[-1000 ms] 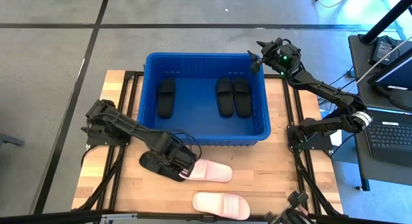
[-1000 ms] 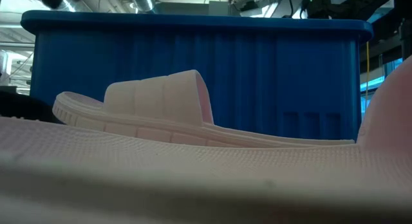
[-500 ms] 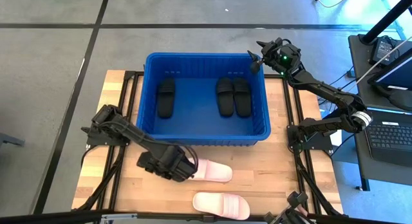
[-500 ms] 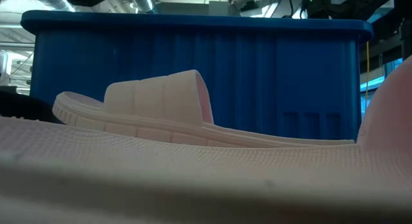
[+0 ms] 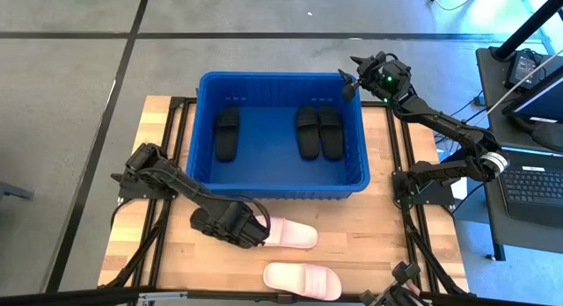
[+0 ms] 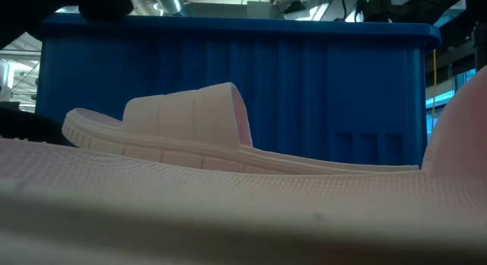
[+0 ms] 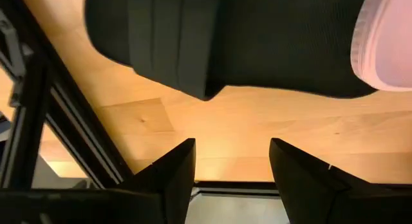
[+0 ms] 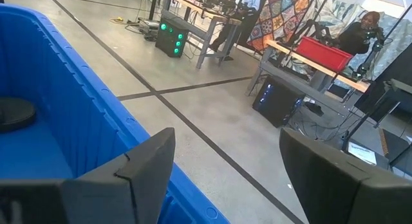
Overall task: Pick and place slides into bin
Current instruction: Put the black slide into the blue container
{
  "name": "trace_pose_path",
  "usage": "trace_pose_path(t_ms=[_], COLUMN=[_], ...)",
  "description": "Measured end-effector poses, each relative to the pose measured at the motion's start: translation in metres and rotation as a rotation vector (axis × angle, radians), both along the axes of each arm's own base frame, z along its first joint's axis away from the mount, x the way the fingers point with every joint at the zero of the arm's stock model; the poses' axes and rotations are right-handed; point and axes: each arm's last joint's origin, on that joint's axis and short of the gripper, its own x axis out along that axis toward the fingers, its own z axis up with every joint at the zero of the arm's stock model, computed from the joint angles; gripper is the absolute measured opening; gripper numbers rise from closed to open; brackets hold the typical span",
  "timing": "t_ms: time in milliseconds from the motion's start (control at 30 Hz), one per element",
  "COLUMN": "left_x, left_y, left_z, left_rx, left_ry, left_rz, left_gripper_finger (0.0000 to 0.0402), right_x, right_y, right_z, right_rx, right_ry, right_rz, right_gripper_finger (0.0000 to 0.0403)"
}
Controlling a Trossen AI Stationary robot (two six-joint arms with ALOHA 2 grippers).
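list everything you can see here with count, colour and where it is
bin: 1, blue, on the far half of the table
black slides in the bin: 3, one alone at its left, a pair side by side at its right
black slide on the table: 1, under the left hand, beside a pink slide
pink slides: 2, one just in front of the bin, one at the near edge
table: 1, light wood
left hand: open, low over the black slide in front of the bin
right hand: open, above the bin's far right corner
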Motion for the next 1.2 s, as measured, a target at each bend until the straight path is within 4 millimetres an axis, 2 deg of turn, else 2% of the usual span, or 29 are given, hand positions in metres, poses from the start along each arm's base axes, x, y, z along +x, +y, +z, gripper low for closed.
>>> trace_pose_path(t_ms=[233,333,567,1033,1200], left_x=[-0.006,-0.007,-0.011,-0.028,-0.029], left_y=[0.004,0.004,0.006,0.013,0.013], left_z=[-0.021,-0.027,-0.033,-0.06,-0.064], left_rx=[0.037,0.05,0.07,0.054,0.053], left_ry=[0.038,0.028,0.053,0.197,0.194], left_rz=[0.016,0.009,0.029,0.106,0.106], left_gripper_finger=[0.0244,0.0254,0.0253,0.0251,0.0227], right_x=[0.0,0.0,0.0,0.0,0.0], right_y=[0.0,0.0,0.0,0.0,0.0], right_z=[0.0,0.0,-0.001,-0.002,-0.002], right_rx=[0.001,0.004,0.007,0.012,0.014], right_ry=[0.001,0.003,0.006,0.01,0.011], right_rz=[0.001,0.0,0.0,0.0,0.0], right_gripper_finger=[0.0279,0.0279,0.0279,0.0279,0.0279])
